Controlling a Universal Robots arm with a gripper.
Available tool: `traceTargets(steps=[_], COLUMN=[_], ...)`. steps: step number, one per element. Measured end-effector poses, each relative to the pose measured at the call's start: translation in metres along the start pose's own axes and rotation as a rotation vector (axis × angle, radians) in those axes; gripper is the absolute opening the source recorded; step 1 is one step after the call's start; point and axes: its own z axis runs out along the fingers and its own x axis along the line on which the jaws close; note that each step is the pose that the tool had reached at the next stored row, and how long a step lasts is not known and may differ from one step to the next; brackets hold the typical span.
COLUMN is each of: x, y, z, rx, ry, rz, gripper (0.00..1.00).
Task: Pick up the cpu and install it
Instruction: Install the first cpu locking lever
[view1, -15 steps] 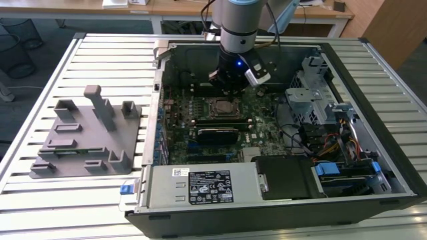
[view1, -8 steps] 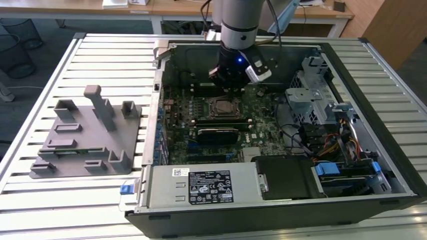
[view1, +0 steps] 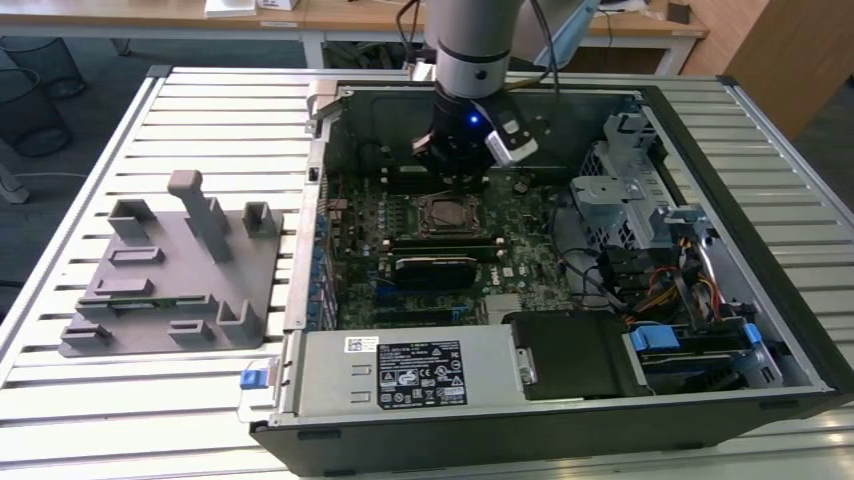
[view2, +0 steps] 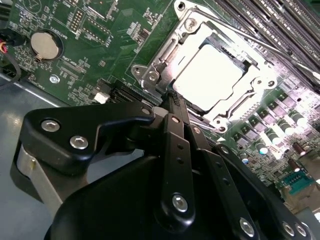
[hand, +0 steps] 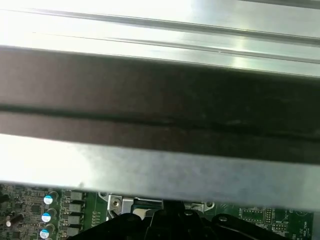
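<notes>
**Over the socket: stock of what lies before me, nearest first**

Closest to my wrist, in the second wrist view, my own gripper (view2: 172, 100): black linkages with silver screws, the two fingers (view2: 176, 120) brought together to a narrow tip. My jaws are clenched on themselves, with nothing between them. The tip ends just at the rim of the socket frame (view2: 150, 75).

Item, the cpu (view2: 207, 75): flat square with a bright silver-grey top, lying seated inside the metal socket frame, level with it, apart from my fingertips.

Item, green motherboard (view2: 100, 45): surrounds the frame; a round coin cell (view2: 46, 44) sits on it off to one side, well apart from the socket; a row of small capacitors (view2: 280, 125) runs past the frame's other side.

Item, in the exterior view, open computer case (view1: 801, 330): lies flat on a slatted metal table (view1: 200, 100). My arm (view1: 467, 50) comes down into it near the far wall, with the gripper (view1: 454, 165) just above the socket (view1: 445, 212).

Item, grey fixture block with posts (view1: 167, 270): on the table at the exterior view's left, outside the case.

Farthest, wooden desks (view1: 160, 15) beyond the table.
</notes>
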Motion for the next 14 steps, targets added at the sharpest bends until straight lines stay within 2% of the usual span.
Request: traceTargets(steps=[5,14], x=[0.0026,0.0022], y=[0.0017,0.0106], z=[-0.0001,0.0002], rx=[-0.0002,-0.0005], ry=[0.0000,0.0003], rz=[0.000,-0.008], gripper=[0.11,0.11])
